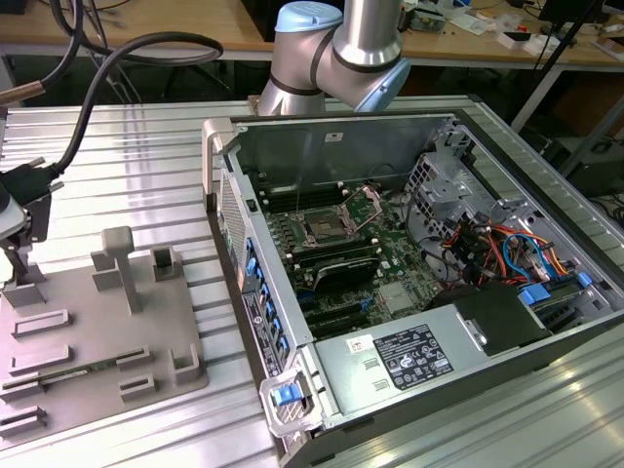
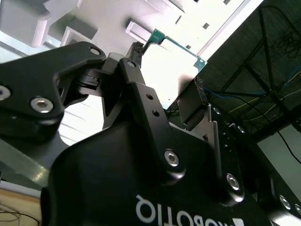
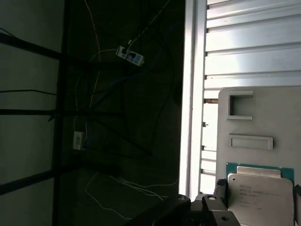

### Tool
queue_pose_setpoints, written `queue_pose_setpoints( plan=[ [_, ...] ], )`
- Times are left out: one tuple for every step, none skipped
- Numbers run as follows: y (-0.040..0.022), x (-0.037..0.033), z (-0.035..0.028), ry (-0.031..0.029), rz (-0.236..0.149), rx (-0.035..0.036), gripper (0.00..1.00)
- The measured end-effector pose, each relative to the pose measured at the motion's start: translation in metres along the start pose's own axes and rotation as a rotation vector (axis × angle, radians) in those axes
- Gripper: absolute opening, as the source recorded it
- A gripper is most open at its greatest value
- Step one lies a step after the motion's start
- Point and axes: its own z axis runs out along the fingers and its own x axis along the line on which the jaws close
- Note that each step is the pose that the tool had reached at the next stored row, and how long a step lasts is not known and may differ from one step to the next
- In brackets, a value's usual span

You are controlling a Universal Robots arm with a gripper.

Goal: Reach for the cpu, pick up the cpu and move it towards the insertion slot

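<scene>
Currently, at the far left edge of the exterior view, I am watching part of my gripper hanging well above the left end of the grey fixture plate. In both wrist views it is sitting around the cpu. The silvery top with its green rim is lying in the lower right of the first wrist view, over the grey plate, and is showing as a bright square in the upper middle of the second wrist view. The gripper is clamping the cpu and holding it well off the plate.

Moving right, the open computer case is standing between the plate and the insertion slot. That slot is sitting mid-frame on the green board, well apart from the cpu.

I am judging two hazards: a light or off-centre hold letting the cpu tilt or drop, and a low carry clipping the case's near wall.
</scene>
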Motion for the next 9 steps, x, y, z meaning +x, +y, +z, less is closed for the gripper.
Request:
queue_pose_setpoints(
  plan=[
    [0.0000, 0.0000, -0.0004, 0.0000, 0.000, 0.0000, 0.55],
    [0.0000, 0.0000, -0.0007, -0.0001, 0.000, 0.0000, 0.55],
    [0.0000, 0.0001, -0.0014, 0.0001, 0.000, 0.0001, 0.55],
    [0.0000, 0.0000, -0.0023, 0.0001, 0.000, 0.0001, 0.55],
    [0.0000, 0.0001, -0.0030, 0.0001, 0.000, 0.0001, 0.55],
    [0.0000, 0.0001, -0.0033, 0.0001, 0.000, 0.0001, 0.55],
    [0.0001, 0.0001, -0.0038, 0.0001, 0.000, 0.0000, 0.55],
    [0.0001, 0.0001, -0.0043, 0.0000, 0.000, 0.0000, 0.55],
    [0.0001, 0.0001, -0.0047, 0.0000, 0.000, 0.0000, 0.55]
  ],
)
